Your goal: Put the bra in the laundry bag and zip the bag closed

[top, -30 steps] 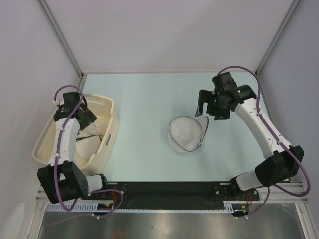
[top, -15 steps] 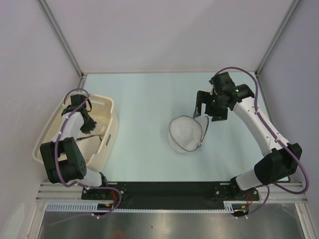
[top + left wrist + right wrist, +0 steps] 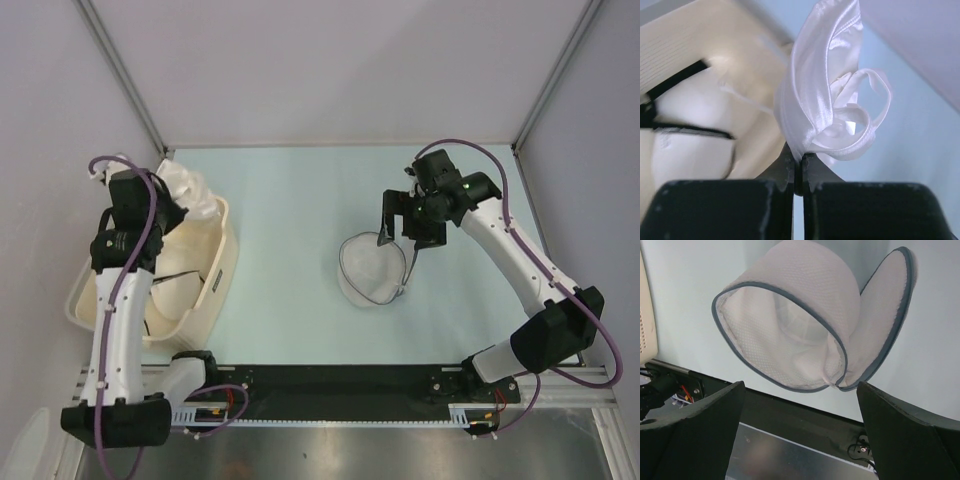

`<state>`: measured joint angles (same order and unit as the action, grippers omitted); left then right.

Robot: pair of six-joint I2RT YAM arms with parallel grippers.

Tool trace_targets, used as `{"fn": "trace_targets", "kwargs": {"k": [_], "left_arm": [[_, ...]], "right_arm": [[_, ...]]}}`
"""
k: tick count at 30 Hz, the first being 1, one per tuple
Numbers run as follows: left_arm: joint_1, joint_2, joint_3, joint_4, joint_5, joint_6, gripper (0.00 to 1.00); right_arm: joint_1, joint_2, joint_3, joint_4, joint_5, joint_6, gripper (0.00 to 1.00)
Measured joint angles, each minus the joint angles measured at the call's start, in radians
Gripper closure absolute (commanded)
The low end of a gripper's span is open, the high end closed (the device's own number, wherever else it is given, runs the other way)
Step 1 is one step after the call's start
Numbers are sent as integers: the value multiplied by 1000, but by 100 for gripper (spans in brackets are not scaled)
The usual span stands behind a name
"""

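The bra (image 3: pixel 188 192), shiny white satin, hangs bunched over the far corner of the cream basket (image 3: pixel 222 262). My left gripper (image 3: pixel 165 203) is shut on its edge. The left wrist view shows the fabric (image 3: pixel 825 95) pinched between the closed fingertips of the left gripper (image 3: pixel 799 161). The laundry bag (image 3: pixel 370 268), a round white mesh pouch with a grey zipper rim, lies at mid-table with its lid flap (image 3: pixel 886 322) folded open. My right gripper (image 3: pixel 397 228) hovers open just above the bag's far rim. In its wrist view the right gripper (image 3: pixel 800 386) holds nothing, and the bag's mouth (image 3: pixel 785 335) gapes.
Inside the basket (image 3: pixel 710 55) lie pale garments and a black strappy garment (image 3: pixel 685 131). The black base rail (image 3: pixel 330 380) runs along the near edge. Frame posts and white walls close in the left, far and right sides.
My left gripper closed on the bra inside the basket and lifted it up toward the basket's far corner. The right gripper drifted slightly left, nearer the bag's rim, and stayed open.
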<state>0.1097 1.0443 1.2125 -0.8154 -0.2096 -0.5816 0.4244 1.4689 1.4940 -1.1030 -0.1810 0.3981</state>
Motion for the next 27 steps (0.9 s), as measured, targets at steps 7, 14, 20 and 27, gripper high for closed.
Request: {"fn": "trace_targets", "kwargs": {"k": [7,14,20,27], "left_arm": [[-300,-5,240,50,127,0,100],[-498,-73,37,145,322,18,100],[-589,-217,-242,152,413,6,100],[-668,-325,-338,154,486,-12,100]], "right_arm": [[10,-3,1,2,-14,-10,0],[17,-58,1,14,-43,-26,0],[48,-168,-9,60,-97,-28,0],[84,-279,-76,128,-166,-7,0]]}}
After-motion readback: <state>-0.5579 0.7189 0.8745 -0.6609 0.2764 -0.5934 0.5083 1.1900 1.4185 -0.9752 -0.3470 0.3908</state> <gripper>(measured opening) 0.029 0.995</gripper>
